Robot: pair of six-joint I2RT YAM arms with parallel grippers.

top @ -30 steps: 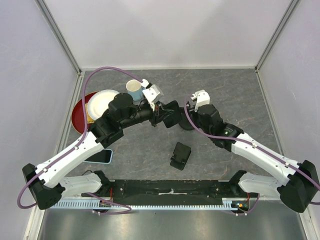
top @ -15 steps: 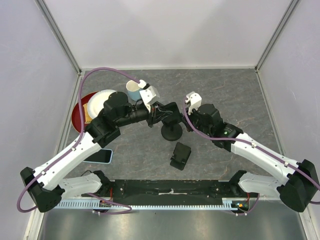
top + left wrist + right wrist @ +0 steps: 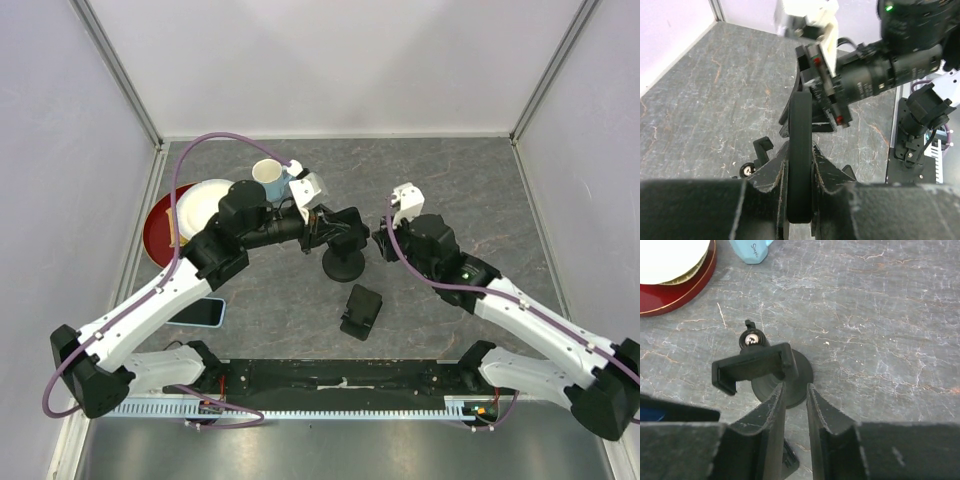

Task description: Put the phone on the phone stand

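Note:
The phone (image 3: 800, 115) is a thin black slab seen edge-on, and my left gripper (image 3: 799, 146) is shut on its near end. In the top view the left gripper (image 3: 338, 228) holds the phone (image 3: 352, 224) just beyond the phone stand (image 3: 343, 265). The stand is black, with a round base (image 3: 802, 372) flat on the table and a clamp bar (image 3: 752, 365) above it. Its hook (image 3: 762, 146) shows below the phone. My right gripper (image 3: 795, 385) stands slightly open over the base's edge with nothing between its fingers. It sits right of the stand (image 3: 383, 238).
A white plate (image 3: 205, 205) on a red plate (image 3: 158, 225) and a pale cup (image 3: 268, 178) stand at the far left. A light-blue flat thing (image 3: 205, 312) lies under the left arm. A small black object (image 3: 360, 312) lies near the stand. Walls enclose the table.
The stand has shifted left and nearer, out from under the right gripper. That gripper, shut before, has opened and drawn back to the right. The left still holds the phone.

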